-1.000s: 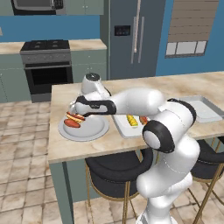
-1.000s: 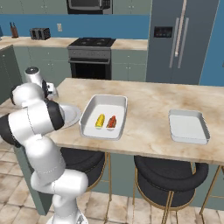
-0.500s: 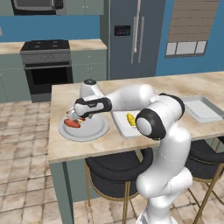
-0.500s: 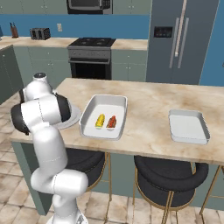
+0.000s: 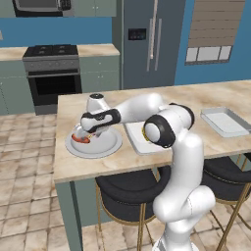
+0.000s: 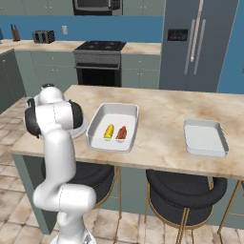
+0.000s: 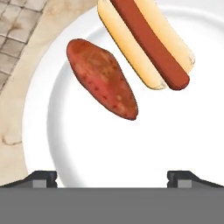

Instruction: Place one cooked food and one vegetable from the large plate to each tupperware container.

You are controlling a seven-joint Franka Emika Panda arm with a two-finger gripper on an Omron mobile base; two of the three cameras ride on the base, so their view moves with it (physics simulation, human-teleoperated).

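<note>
The large plate [image 5: 105, 149] [image 7: 131, 148] lies at the left end of the island. On it are a reddish sweet potato [image 7: 103, 78] and a hot dog in a bun [image 7: 146, 39] [image 5: 80, 139]. My gripper [image 5: 82, 134] [image 7: 111, 179] hangs low over the plate, open, its fingertips [image 7: 41, 178] wide apart with nothing between them. The food lies just ahead of it. The larger tupperware container [image 6: 102, 119] [image 5: 137, 142] stands right of the plate and holds a corn cob [image 6: 109, 131] and a hot dog [image 6: 121, 133]. The smaller tupperware container [image 6: 204, 137] [image 5: 224, 121] is bare.
My arm reaches across the larger container to the plate and hides most of the plate [image 6: 82, 129] in the right base view. Black stools [image 6: 186, 193] stand under the island's near edge. A stove [image 5: 53, 73] and a fridge [image 5: 149, 44] line the far wall.
The hand has shifted slightly over the plate, and the arm's elbow has swung round. The gripper stays open. The food in the larger container has not moved.
</note>
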